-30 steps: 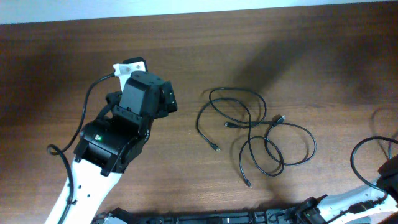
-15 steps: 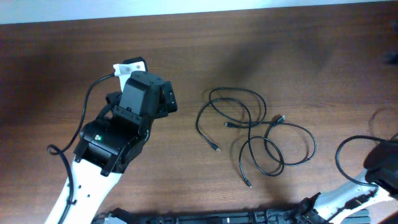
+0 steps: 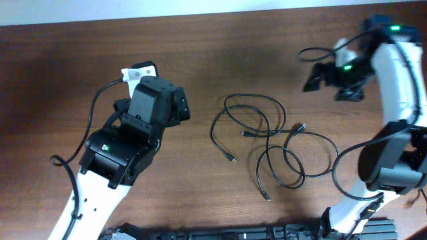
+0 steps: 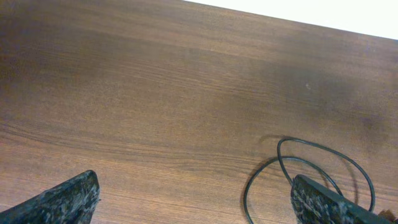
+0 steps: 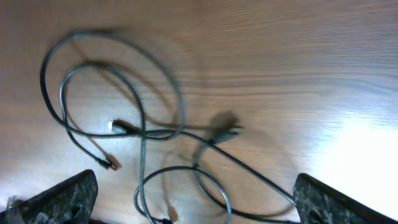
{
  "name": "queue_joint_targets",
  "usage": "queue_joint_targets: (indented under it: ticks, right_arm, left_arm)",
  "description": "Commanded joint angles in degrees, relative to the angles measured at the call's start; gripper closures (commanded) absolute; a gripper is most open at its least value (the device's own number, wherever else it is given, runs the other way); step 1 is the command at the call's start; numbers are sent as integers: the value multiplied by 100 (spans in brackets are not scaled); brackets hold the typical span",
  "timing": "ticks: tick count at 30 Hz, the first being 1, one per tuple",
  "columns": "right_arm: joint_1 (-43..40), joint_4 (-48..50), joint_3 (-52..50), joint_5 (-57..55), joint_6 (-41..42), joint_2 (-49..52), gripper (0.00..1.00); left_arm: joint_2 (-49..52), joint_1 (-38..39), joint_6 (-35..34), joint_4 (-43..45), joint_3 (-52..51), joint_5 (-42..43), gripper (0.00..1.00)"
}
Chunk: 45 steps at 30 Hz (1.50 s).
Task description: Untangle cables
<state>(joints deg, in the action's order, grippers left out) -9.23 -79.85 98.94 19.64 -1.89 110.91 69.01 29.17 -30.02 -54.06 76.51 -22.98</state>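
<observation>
Closest to me, a black bar of the rig (image 3: 220, 233) runs along the near edge of the table (image 3: 53, 87), a dark brown wood top with a fine grain running left to right. The white left arm (image 3: 87, 193) rises from the near left and reaches toward the middle. The left gripper (image 4: 194, 205) hangs over bare wood with its fingers well apart and nothing between them.

To the right of centre lie the cables (image 3: 269, 137), thin black cords in loose loops that cross one another flat on the wood. Their small plug ends point outward, and one lies on the near side of the tangle. They are well apart from the left arm.

On the right, the right arm (image 3: 393, 80) bends up from the near corner to the far right, somewhat blurred. The right gripper (image 5: 196, 202) is above the cables with its fingers spread wide, touching nothing. A sheen of light lies on the wood there.

Beyond the far edge is a pale strip (image 3: 200, 10); I cannot tell whether it is wall or floor.
</observation>
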Motion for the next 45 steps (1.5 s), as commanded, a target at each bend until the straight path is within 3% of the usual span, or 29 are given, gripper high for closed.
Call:
queue_joint_targets:
  ticks: [1,4,8,11,16,26,32,35,39,40,45]
  right_arm:
    - [706,271,-575,55,-66,15,1]
    - [1294,623,-1163,52,247,15,2]
    - [1908,1001,-1718,57,282,15,11]
    - [2221,1117,-1869,72,343,15,23]
    - [2586,1217,-1965,72,691,15,28]
    - [2691,1287,-2033,-262,1357,15,31]
    - [2691,1648,-2610,-284,1572,15,32]
    - [2699,1823,-2809,168,1589,15,58]
    - [2820,1869,-2817,138,1587,15,82]
    - [2868,1893,-2817,138,1589,15,96]
    - [3012,1899,-2758,140,1589,2,96]
  left_arm:
    - [26,-20,7,-9,90,-81,1]
    - [26,-20,7,-9,90,-81,1]
    - [26,-20,7,-9,90,-81,1]
    - [26,-20,7,-9,90,-81,1]
    - [26,-20,7,-9,90,-81,1]
    - [26,-20,7,-9,90,-81,1]
    - [26,-20,7,-9,90,-81,1]
    - [26,-20,7,-9,90,-81,1]
    - [26,-20,7,-9,90,-81,1]
    - [26,-20,7,-9,90,-81,1]
    - [26,-20,7,-9,90,-81,1]
